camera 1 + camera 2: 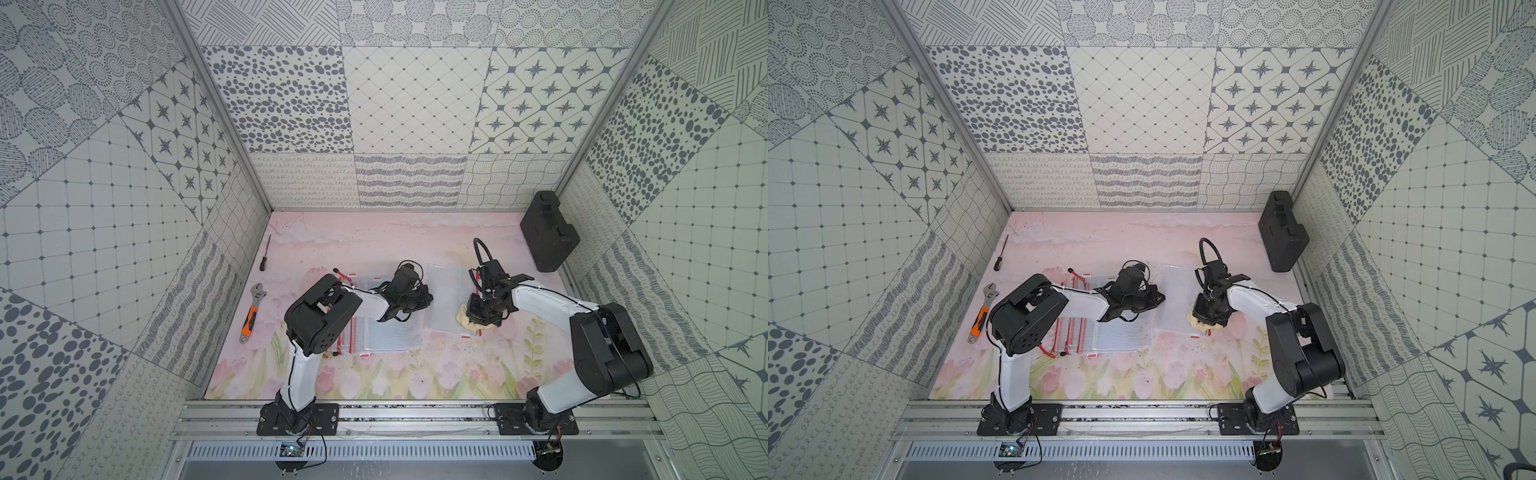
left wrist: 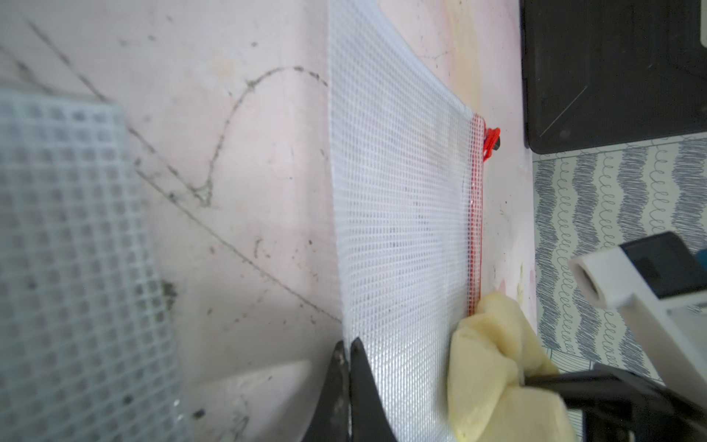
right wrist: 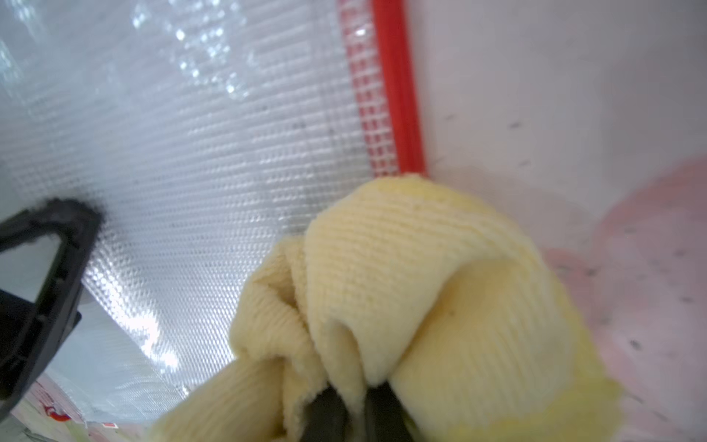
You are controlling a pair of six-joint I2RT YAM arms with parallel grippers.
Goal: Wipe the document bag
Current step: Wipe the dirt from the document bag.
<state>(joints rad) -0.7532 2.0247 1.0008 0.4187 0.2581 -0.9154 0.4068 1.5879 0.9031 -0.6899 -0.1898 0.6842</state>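
Pinching cloth (image 3: 421, 287) in right claw (image 3: 354, 417) on document bag (image 3: 191, 153), left claw (image 2: 346, 356) pressed together at its edge

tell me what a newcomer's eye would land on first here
The yellow cloth bunched in the right gripper stands out, resting on the document bag by its red zipper edge. The shut left gripper sits at the bag's opposite edge. An orange-handled wrench lies far to the robot's left.

A screwdriver (image 1: 266, 253) and an orange-handled wrench (image 1: 252, 311) lie near the left wall; a black case (image 1: 548, 232) stands in the tabletop's (image 1: 374, 249) far right corner.
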